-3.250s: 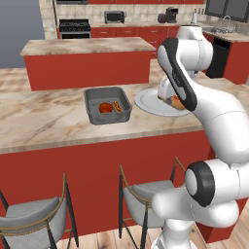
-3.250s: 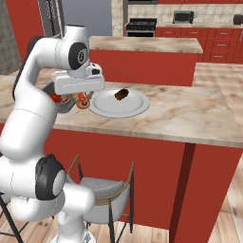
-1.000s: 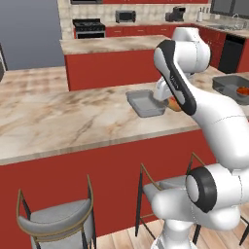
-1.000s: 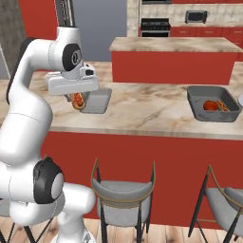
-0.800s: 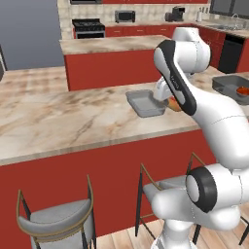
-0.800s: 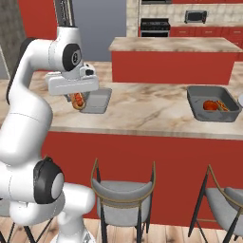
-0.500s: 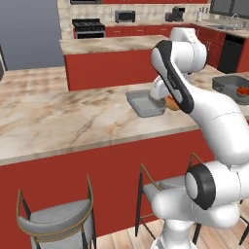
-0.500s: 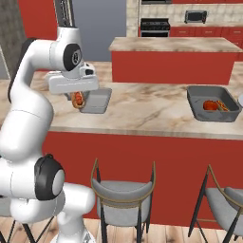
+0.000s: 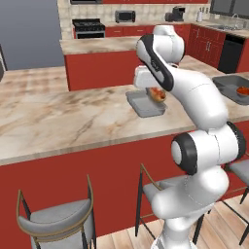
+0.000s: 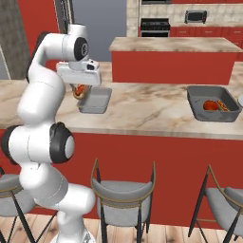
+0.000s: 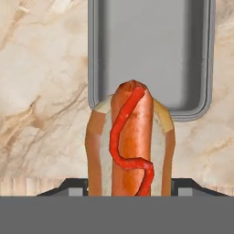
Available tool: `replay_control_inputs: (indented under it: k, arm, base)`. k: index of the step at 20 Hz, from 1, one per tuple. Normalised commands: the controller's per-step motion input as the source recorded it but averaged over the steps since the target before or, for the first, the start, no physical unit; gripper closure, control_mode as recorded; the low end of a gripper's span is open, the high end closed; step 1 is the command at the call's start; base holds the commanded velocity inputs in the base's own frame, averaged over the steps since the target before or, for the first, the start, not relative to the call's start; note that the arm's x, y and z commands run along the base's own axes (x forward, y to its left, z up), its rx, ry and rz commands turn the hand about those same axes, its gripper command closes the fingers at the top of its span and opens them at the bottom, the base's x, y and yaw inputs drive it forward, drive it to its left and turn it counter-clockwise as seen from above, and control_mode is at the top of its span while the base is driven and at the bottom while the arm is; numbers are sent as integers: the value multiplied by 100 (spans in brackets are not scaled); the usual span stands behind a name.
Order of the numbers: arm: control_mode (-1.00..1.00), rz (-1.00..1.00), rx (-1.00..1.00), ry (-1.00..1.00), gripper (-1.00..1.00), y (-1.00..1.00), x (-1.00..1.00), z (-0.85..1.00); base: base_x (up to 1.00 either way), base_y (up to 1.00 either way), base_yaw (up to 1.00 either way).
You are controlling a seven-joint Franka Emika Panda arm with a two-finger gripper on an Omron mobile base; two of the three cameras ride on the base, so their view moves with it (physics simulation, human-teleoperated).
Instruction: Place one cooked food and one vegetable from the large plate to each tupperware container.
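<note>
The hot dog (image 11: 130, 146), a sausage in a bun with a red squiggle of sauce, sits clamped between the fingers of the gripper (image 11: 130, 185), its long axis running straight out from the hand toward the paler tupperware container (image 11: 151, 50), which looks empty inside; in the hand view the tip of the sausage just overlaps the tub's near rim while most of the bun hangs over bare marble countertop (image 11: 41, 91) short of it, so the tub lies ahead of the gripper along the sausage's own line and the coming move, as I judge it, is a short advance in that direction before release. From the left base view the hot dog (image 9: 156, 93) hangs above the near right edge of the paler tub (image 9: 144, 104), and from the right base view it (image 10: 80, 90) hangs at the left edge of that tub (image 10: 95, 100) (the two views agree that it is over the rim, not the middle). The darker tupperware container (image 10: 212, 103) stands well apart further along the counter, already holding a hot dog and a tomato-like red piece
</note>
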Motion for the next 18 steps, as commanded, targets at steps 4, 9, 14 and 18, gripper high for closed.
replay_control_inputs:
  k: [4, 9, 14, 18]
  arm:
    - [-100, -25, -1, 6, 100, -6, 70, -35]
    - [-100, -14, -3, 1, 100, -2, 51, -48]
    - [-100, -2, -5, 0, 100, -4, 31, -29]
    - [-100, 0, 0, 0, 100, -8, 19, -1]
  base:
    - [0, 0, 0]
    - [0, 0, 0]
    - [0, 0, 0]
    - [0, 0, 0]
